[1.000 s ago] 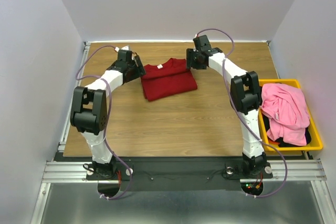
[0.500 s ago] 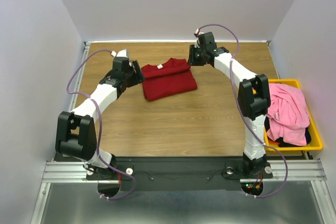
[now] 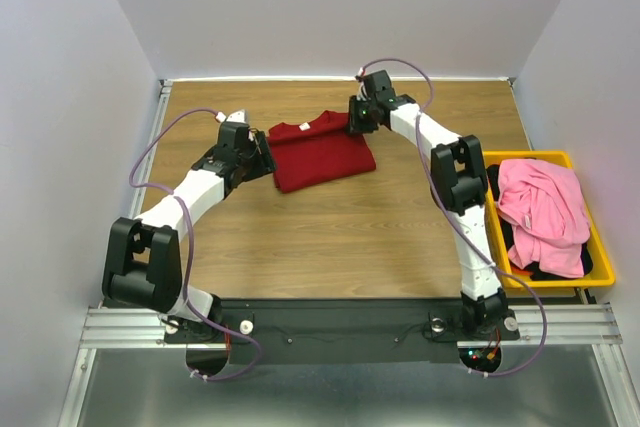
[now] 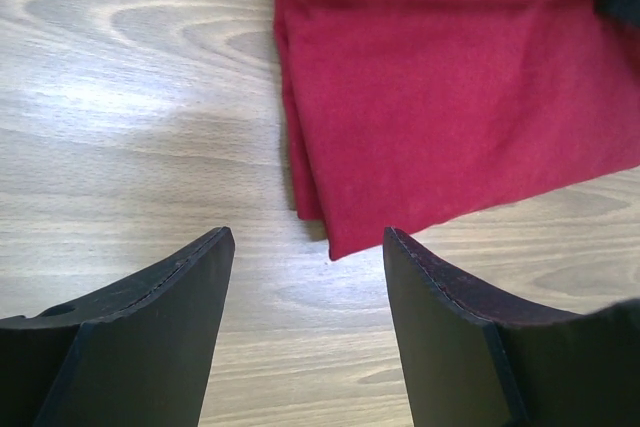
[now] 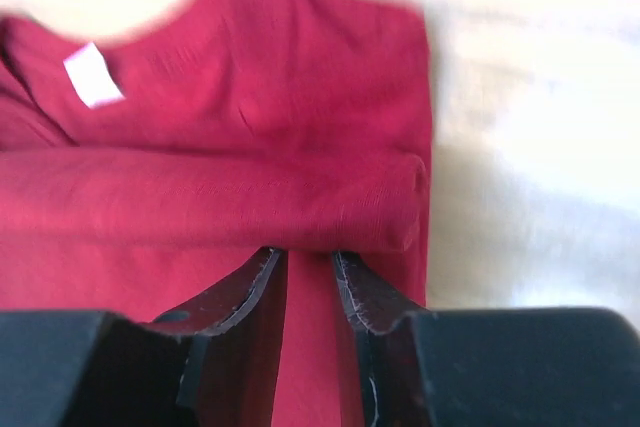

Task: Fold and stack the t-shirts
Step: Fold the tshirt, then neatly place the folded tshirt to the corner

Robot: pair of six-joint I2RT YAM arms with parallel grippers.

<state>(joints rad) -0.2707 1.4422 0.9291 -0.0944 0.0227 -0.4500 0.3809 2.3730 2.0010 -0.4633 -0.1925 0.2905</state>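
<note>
The left gripper (image 3: 258, 153) stands wide open with nothing held; in its wrist view the two dark fingers (image 4: 170, 307) are well apart over the bare wooden table (image 4: 120, 127), and the near corner of the folded dark red t-shirt (image 4: 450, 117) lies just ahead of the gap between them, a little toward the right-hand finger, not touching either one. The shirt's layered left edge runs away from that gripper, straight ahead of it. The right gripper (image 3: 356, 119) sits at the shirt's opposite, collar-end corner, low over the cloth. In its wrist view the jaws are drawn close together, only a narrow slit left between them, and red cloth shows through the slit. A rolled fold of the shirt lies crosswise right at the fingertips (image 5: 262, 269), with the collar and the small white neck label (image 5: 92, 75) beyond it and off to the left. Whether the jaws have pinched any cloth cannot be told. Seen from above, the shirt lies flat between the two grippers. Well off to the right gripper's outer side, beside its arm, the pink t-shirt (image 3: 545, 209) is heaped over a black t-shirt (image 3: 512, 243) in the yellow bin (image 3: 602, 265)
</note>
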